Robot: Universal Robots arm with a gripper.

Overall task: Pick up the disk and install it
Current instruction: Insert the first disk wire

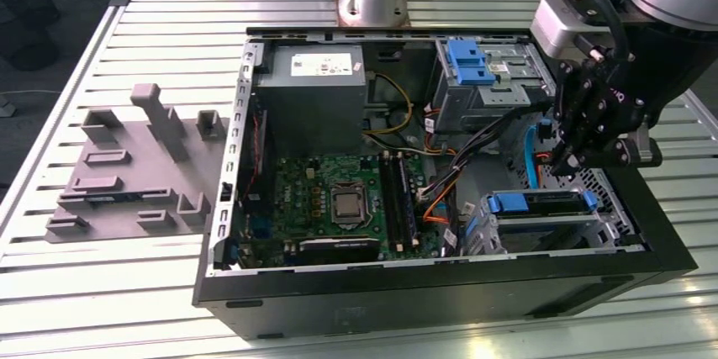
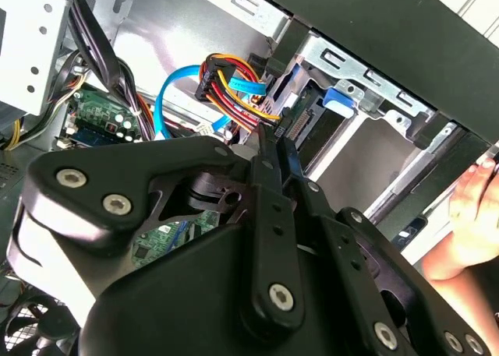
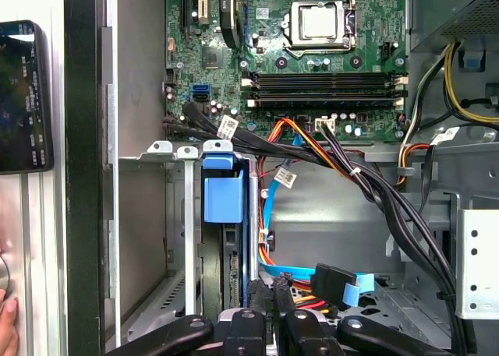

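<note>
Install step: claw [image 1: 557, 166] clenched, apparently holding something, poised inside the case [image 1: 449, 292]; disk [image 1: 539, 205] already sat in the bay just below; only seating it fully seemingly remained

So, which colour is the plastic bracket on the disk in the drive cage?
Blue, clearest on the disk in the first wrist view.

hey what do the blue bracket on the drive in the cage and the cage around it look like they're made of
The blue bracket looks like moulded plastic: uniform colour, soft sheen, rounded edges. The cage looks like bare sheet metal: pale grey, thin folded strips, bent tabs.
</note>
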